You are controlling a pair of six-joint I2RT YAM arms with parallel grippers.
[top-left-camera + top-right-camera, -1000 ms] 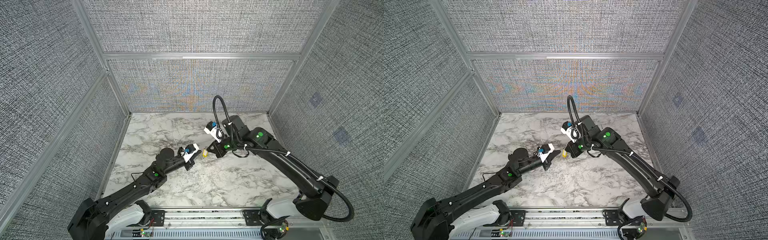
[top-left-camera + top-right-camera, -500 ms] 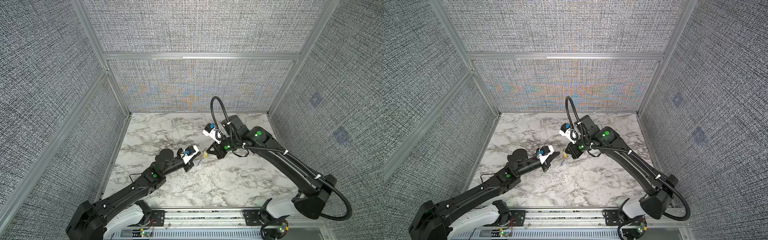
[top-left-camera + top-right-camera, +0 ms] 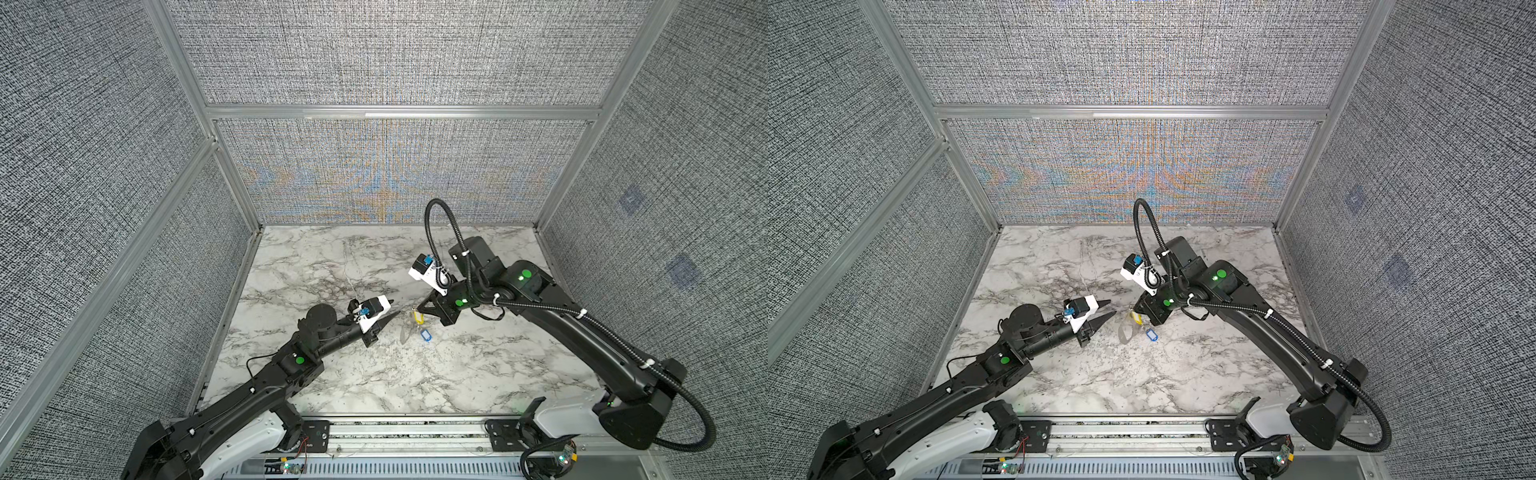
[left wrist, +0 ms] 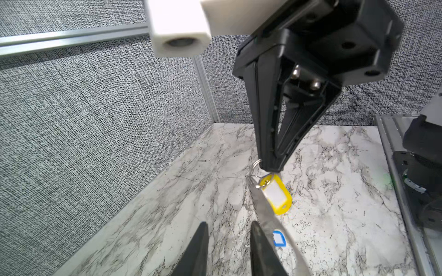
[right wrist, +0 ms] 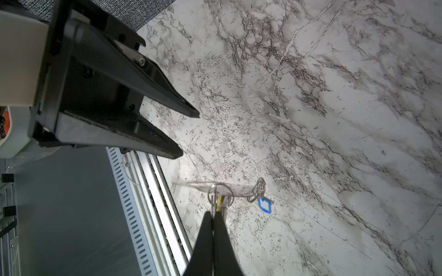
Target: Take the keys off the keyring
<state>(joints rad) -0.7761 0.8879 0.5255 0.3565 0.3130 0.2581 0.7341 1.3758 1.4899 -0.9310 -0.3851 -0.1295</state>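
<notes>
Top view: keyring (image 3: 405, 331) hangs from right claw (image 3: 417, 309) mid-table; left claw (image 3: 397, 306) apart.

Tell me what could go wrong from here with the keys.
1. The right gripper pinches only the small metal ring at its very tips; the yellow tag and keyring hanging there could slip free.
2. The keyring looks blurred, probably swinging, so the open left gripper may miss it.

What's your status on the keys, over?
Right claw shut on keyring, yellow tag dangling. Left claw open, empty. Blue tag beside keyring. Nothing in the way.
</notes>
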